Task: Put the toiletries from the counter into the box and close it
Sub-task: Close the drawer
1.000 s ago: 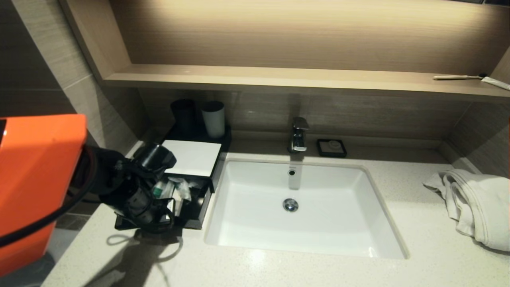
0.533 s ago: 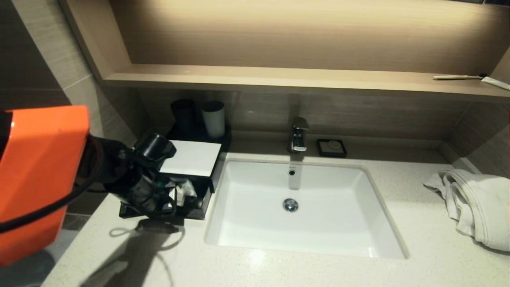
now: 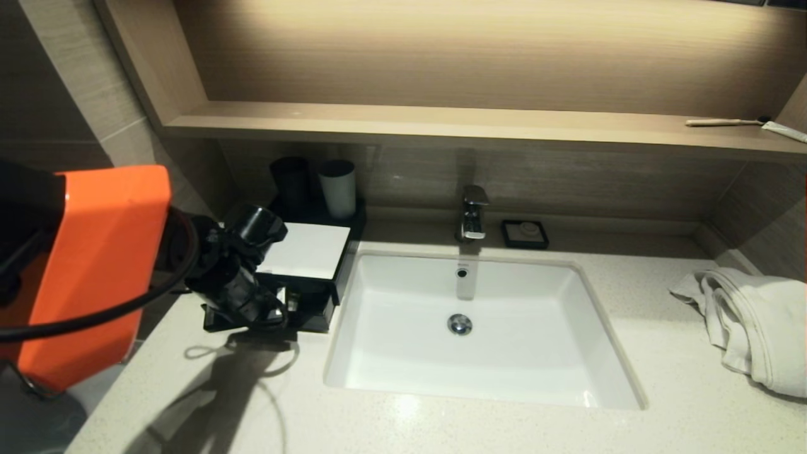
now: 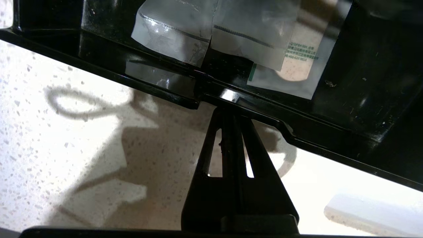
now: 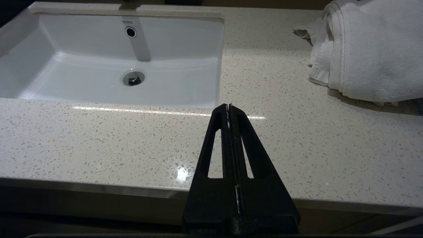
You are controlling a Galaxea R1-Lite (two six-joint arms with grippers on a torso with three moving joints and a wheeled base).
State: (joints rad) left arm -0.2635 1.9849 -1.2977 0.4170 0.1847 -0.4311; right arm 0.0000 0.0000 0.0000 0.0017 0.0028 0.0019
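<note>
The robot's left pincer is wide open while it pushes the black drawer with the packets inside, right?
Not quite. The left pincer is shut, its two fingers pressed together, with the tip against the front edge of the drawer. The left wrist view shows this. The rest holds: the drawer is black, and the packets lie inside it.

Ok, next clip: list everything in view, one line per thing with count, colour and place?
Low black box with white top panel: one, left of the basin, drawer partly open.
Clear-plastic packets with green print: several, inside the drawer.
Cups: two, one black, one pale, behind the box.
White rectangular basin: one, counter centre.
Chrome tap: one, behind the basin.
Small black soap dish: one, right of the tap.
White towel: one, counter right.
Beige toothbrush: one, wooden shelf.
Left gripper: black, jaws shut, at the drawer's front edge.
Right gripper: black, jaws shut, above the counter's front.
</note>
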